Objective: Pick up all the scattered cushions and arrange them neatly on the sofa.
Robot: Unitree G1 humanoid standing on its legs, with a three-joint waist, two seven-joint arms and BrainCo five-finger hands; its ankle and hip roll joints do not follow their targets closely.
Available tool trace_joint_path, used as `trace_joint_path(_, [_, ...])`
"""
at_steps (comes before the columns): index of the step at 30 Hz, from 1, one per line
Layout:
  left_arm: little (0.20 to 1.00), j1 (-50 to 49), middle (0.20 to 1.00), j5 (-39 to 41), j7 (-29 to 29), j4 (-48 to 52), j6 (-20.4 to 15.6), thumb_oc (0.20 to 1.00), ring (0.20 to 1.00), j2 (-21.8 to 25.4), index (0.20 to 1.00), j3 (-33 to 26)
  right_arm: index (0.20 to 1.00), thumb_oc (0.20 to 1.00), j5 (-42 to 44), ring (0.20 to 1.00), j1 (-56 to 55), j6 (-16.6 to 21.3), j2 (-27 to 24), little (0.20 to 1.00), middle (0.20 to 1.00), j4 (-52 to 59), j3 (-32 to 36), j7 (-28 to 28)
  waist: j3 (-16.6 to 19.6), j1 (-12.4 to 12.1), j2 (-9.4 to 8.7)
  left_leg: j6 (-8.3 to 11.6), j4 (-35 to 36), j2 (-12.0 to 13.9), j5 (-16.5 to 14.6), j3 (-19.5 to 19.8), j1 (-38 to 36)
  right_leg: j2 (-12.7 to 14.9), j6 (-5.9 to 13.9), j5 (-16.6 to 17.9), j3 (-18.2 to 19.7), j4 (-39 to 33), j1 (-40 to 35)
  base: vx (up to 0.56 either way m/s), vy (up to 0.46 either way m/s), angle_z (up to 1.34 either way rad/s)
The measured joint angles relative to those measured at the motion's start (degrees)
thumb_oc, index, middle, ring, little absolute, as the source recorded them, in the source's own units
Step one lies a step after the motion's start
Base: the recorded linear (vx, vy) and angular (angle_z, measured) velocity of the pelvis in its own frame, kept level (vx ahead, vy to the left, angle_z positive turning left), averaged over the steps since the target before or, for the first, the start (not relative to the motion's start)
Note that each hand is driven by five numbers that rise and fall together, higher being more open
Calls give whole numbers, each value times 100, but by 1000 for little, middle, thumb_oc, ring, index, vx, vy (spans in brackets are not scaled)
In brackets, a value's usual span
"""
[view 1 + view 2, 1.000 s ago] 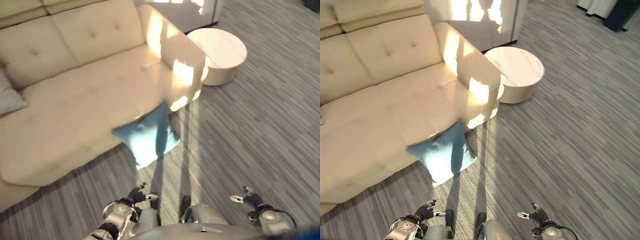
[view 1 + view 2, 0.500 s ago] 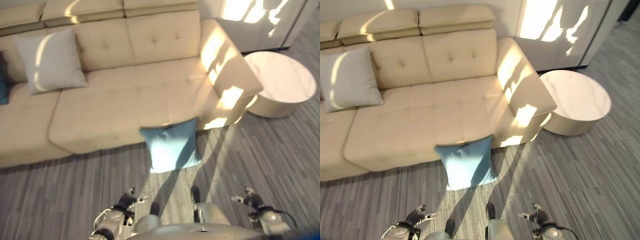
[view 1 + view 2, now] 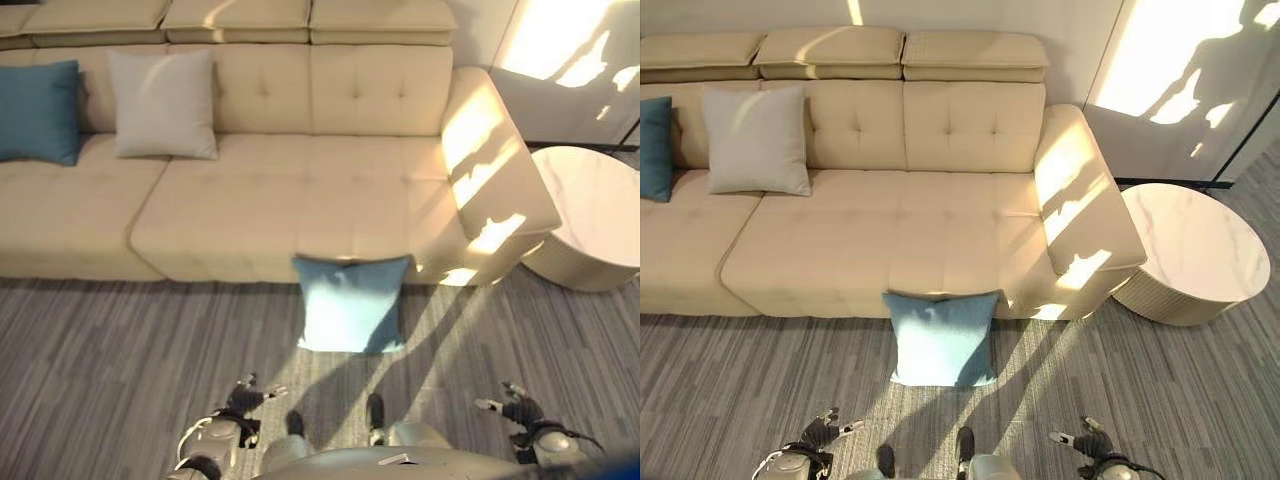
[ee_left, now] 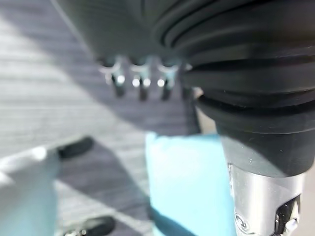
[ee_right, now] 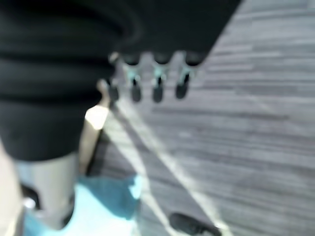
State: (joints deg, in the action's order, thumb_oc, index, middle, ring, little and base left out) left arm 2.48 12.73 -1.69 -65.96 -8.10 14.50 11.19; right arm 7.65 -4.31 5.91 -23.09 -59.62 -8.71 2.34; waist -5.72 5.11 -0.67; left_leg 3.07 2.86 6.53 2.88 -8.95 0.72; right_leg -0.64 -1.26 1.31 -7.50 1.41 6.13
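Observation:
A light blue cushion (image 3: 350, 304) leans on the floor against the front of the cream sofa (image 3: 280, 190); it shows too in the left wrist view (image 4: 189, 187) and the right wrist view (image 5: 106, 206). On the sofa's left end a dark teal cushion (image 3: 38, 110) and a pale grey cushion (image 3: 163, 104) stand against the backrest. My left hand (image 3: 245, 398) hangs low at the lower left, fingers relaxed and empty. My right hand (image 3: 515, 407) hangs at the lower right, also open and empty. Both are well short of the blue cushion.
A round white side table (image 3: 1195, 250) stands right of the sofa's armrest (image 3: 1085, 215). Grey striped carpet (image 3: 110, 350) lies between me and the sofa. Bright sun patches fall on the armrest and the wall.
The camera has swung left and back, so more of the sofa and the teal cushion have come into view. The blue cushion and the left hand keep their places; the right hand has moved sideways.

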Motion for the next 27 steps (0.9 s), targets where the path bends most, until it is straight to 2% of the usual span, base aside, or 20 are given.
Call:
trace_joint_path(3, [1000,18,1000,-28,0,-4,3,1000,1000,28,1000,-1,1000,1000,-1,1000,-20,-2,29,1000,1000,5,11,-13,17,11,-28,-210,-10,-186,-134,-167,-50,203,134,-65,141,235,112,46,63,-20])
trace_joint_path(5, [1000,-2,1000,-42,0,-5,5,1000,1000,48,1000,0,1000,1000,-2,1000,-21,-2,32,1000,1000,14,7,-44,25,24,-3,-278,-2,-282,-174,-173,-88,305,215,-121,189,355,143,21,29,-7])
trace_joint_path(6, [1000,-204,1000,-60,0,-7,6,1000,1000,71,1000,2,1000,1000,-1,1000,-220,-52,41,1000,1000,3,23,-101,263,12,109,-362,-4,-406,-237,-290,-176,417,295,-355,328,767,333,26,27,7])
trace_joint_path(9, [1000,-90,1000,-356,-87,-251,86,1000,1000,46,1000,94,1000,1000,19,1000,21,-95,131,1000,1000,-519,7,-71,270,19,101,-330,-1,-344,-227,-310,-312,409,298,-354,170,647,111,16,8,7])
trace_joint_path(17, [1000,-88,1000,-522,-93,-280,120,1000,1000,-24,1000,161,1000,1000,31,1000,162,-99,212,1000,1000,-610,15,-39,427,12,95,-216,-108,-187,-315,-353,-428,258,158,-456,168,651,6,4,12,-3])
trace_joint_path(22, [1000,-68,1000,-518,-113,-279,121,1000,1000,-26,1000,222,1000,1000,22,1000,245,-97,212,1000,1000,-623,11,-27,395,10,39,-186,-277,-176,-421,-602,-372,217,143,-480,410,874,244,-29,41,-29])
trace_joint_path(25, [1000,79,1000,-511,-117,-275,120,1000,1000,-27,1000,227,1000,1000,16,1000,191,-116,226,1000,1000,-612,-28,-23,275,50,-123,-181,-360,-194,-485,-785,-357,188,137,-485,607,970,379,-28,68,-39])
trace_joint_path(27, [1000,175,1000,-508,-118,-275,118,1000,1000,-13,1000,225,1000,1000,10,1000,199,-116,231,1000,1000,-612,-70,-17,222,63,-166,-198,-312,-198,-494,-1004,-353,206,141,-482,652,951,509,-61,76,-64])
